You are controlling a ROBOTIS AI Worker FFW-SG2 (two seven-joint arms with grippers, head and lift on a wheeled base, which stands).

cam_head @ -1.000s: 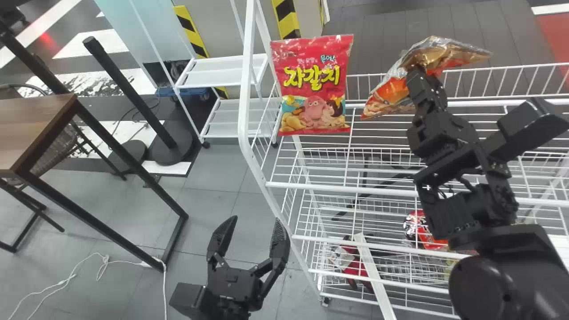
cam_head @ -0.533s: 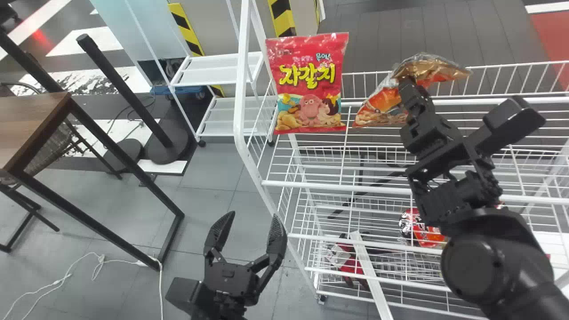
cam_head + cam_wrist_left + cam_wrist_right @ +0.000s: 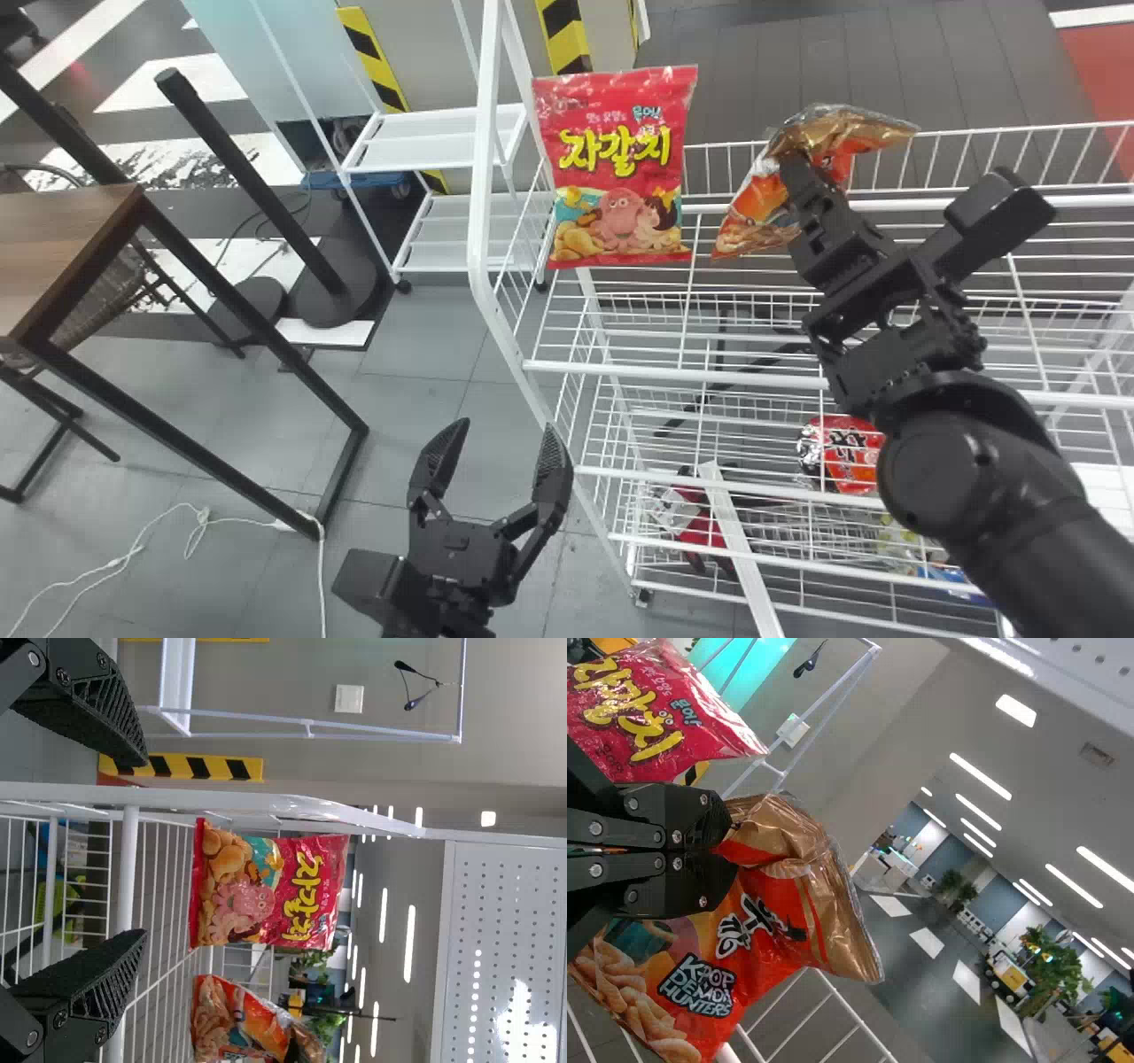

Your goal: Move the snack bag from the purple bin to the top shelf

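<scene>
Holds the orange snack bag [image 3: 764, 200] pinched tight by its gold upper end in the right hand [image 3: 733, 849], tilted at the top shelf [image 3: 673, 373], just beside the upright red snack bag [image 3: 620, 164]. Waits with the left hand [image 3: 507, 427] wide, near the left end of the rack [image 3: 480, 221]. Cannot tell whether resting on the wires: if released too high, may drop, slump, or tip over the low back fence [image 3: 974, 132]. If swung too far left, could knock the red snack bag flat. With film bunched in the grip, could cling on opening and get dragged askew. Best to lower gently, then let go squarely.
</scene>
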